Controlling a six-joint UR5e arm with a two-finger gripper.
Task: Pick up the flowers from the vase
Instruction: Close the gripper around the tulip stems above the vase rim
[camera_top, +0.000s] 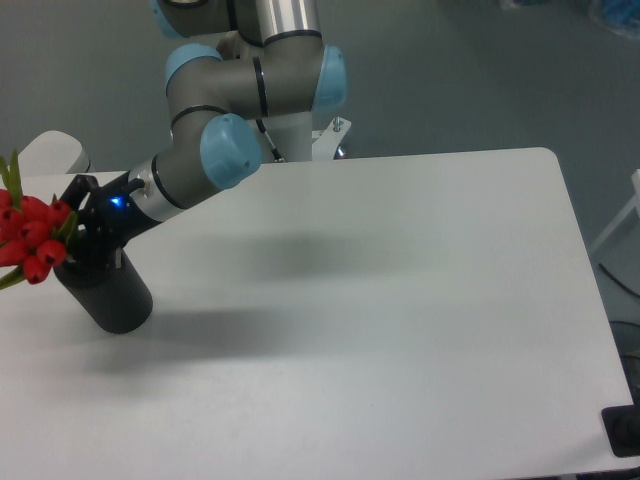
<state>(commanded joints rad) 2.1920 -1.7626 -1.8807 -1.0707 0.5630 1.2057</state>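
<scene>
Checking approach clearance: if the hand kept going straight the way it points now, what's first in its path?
The hand points left and slightly down, already at the flowers just above the vase mouth. The stems and red buds come first. Beyond them looks like the table's left edge, though depth is unclear.

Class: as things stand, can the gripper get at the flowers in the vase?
Probably yes: the gripper is already at the flowers above the vase, nothing between them; its jaws' state is unclear.

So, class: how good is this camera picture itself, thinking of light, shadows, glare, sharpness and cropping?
Fixed camera view: soft, even light; no glare on the white table; a faint, blurred arm shadow at its middle; the image is slightly soft throughout; the flowers are cut by the left edge; the gripper merges with the black vase.
</scene>
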